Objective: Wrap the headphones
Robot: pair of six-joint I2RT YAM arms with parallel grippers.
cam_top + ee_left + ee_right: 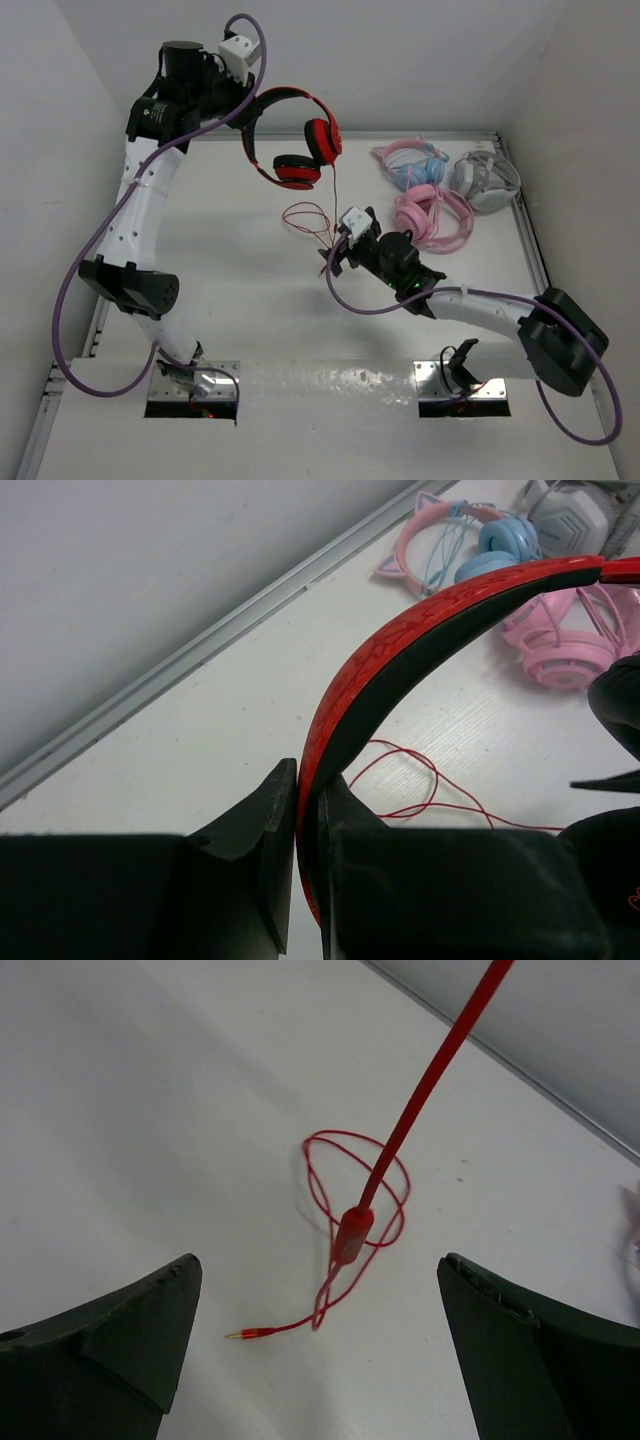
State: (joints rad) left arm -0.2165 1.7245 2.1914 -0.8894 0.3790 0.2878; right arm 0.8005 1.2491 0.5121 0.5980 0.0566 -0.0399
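The red headphones (pixel 296 170) hang in the air at the back, held by their black-and-red headband (pixel 420 620). My left gripper (pixel 250 105) is raised high and is shut on that headband; its jaws (pixel 308 780) pinch it from both sides. The thin red cable (pixel 334 195) drops from one ear cup to loose loops (pixel 308 220) on the table. My right gripper (pixel 334 252) is open, in the air beside the hanging cable. In the right wrist view the gripper (pixel 318 1265) has the cable (pixel 430 1070), its inline remote (pixel 352 1235) and the plug (pixel 245 1334) between its spread fingers, without touching them.
Pink cat-ear headphones with blue cups (pixel 410 162), a second pink pair (pixel 432 215) and a grey-white pair (pixel 485 180) lie at the back right. A metal rail (pixel 530 240) edges the table. White walls close in on the left, back and right.
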